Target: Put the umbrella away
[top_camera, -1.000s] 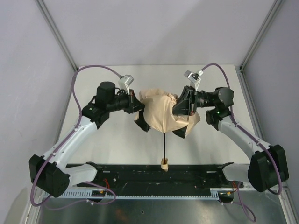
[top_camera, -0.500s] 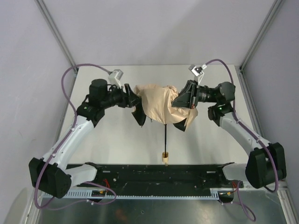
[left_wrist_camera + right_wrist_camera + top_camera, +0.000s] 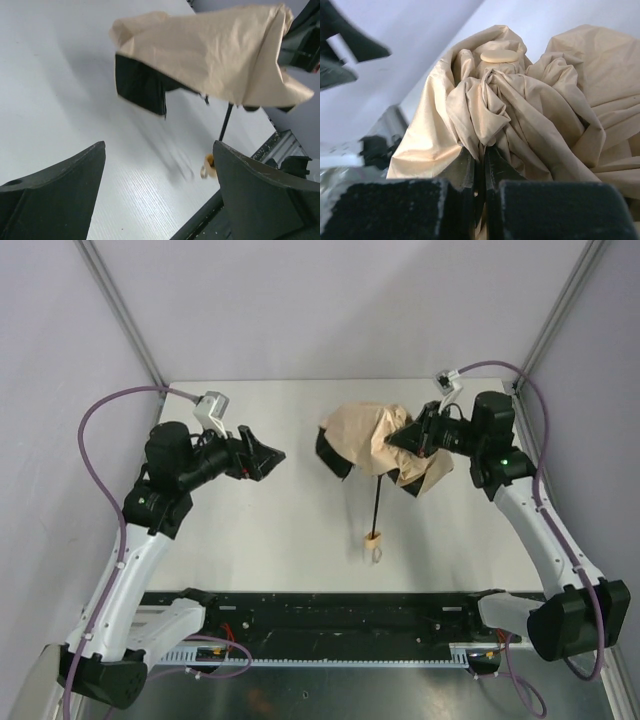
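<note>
**Item 1: umbrella** (image 3: 385, 440). Location: toward 1 o'clock on the surface (image 3: 280, 530), lifted. The tan canopy (image 3: 535, 110) is loose and crumpled. The black shaft (image 3: 378, 502) hangs toward 6 o'clock. The handle (image 3: 374, 539) is at or just above the surface; contact cannot be told.

**Item 2: right claw** (image 3: 479, 170). Narrow, pinching 1 fold of canopy just below the top cap (image 3: 499, 55). It is the sole hold.

**Item 3: left claw** (image 3: 159, 145). Wide, holding nothing, at 9 o'clock, well apart from the umbrella.

**Hazards, judged:**
- (a) The thin fabric pinch may slide out and drop the umbrella.
- (b) The free shaft may swing like a pendulum and drag the handle.
- (c) The left claw may catch the dark flap hanging on the 9 o'clock side instead of the shaft.
- (d) The unbundled canopy may billow and resist stowing.
</note>
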Robot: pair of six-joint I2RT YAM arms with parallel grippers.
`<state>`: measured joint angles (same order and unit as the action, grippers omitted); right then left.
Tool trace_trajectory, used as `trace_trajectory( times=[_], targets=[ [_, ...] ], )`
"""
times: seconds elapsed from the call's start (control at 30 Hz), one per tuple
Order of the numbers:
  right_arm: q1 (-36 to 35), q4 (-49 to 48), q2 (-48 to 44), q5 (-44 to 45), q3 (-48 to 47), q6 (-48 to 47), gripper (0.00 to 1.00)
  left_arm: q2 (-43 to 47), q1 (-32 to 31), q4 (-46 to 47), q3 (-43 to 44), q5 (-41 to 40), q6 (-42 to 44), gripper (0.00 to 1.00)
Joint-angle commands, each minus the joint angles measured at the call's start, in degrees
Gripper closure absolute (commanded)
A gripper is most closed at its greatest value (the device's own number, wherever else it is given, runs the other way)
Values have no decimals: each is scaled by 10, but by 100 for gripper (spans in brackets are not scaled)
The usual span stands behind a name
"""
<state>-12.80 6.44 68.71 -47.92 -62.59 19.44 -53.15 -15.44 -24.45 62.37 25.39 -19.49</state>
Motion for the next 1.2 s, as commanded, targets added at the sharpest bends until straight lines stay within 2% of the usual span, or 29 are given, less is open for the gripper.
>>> trace_trajectory(
  times=[0.0, 0.1, 0.23, 0.37, 0.5, 0.57, 0.7, 0.83, 0.93, 1.17],
  targets=[
    [4, 147, -60, 213, -116, -134, 100, -3, -3, -4, 16, 43, 2, 9],
    [5, 201, -68, 321, -173, -198, 100, -6, -10, 10, 9, 56, -13, 9],
    [-21, 274, -34, 456, -254, -302, 100, 2, -21, 31, -23, 54, -37, 11],
    [-147, 321, 26, 633, -290, -433, 100, 31, -24, 36, -84, -11, -68, 11],
    [-251, 358, 112, 714, -275, -526, 100, 44, -24, 37, -153, -80, -134, 10],
    [-291, 373, 164, 734, -267, -537, 100, 58, -23, 36, -187, -100, -175, 9],
    [-341, 363, 253, 676, -249, -532, 100, 89, -14, 37, -252, -113, -259, 8],
    [-359, 360, 330, 503, -245, -527, 100, 106, -3, 43, -312, -97, -337, 2],
    [-360, 369, 386, 384, -250, -515, 100, 115, -2, 71, -358, -60, -398, 1],
    [-331, 377, 469, 179, -256, -480, 100, 118, 1, 171, -444, 18, -518, 1]
  ],
)
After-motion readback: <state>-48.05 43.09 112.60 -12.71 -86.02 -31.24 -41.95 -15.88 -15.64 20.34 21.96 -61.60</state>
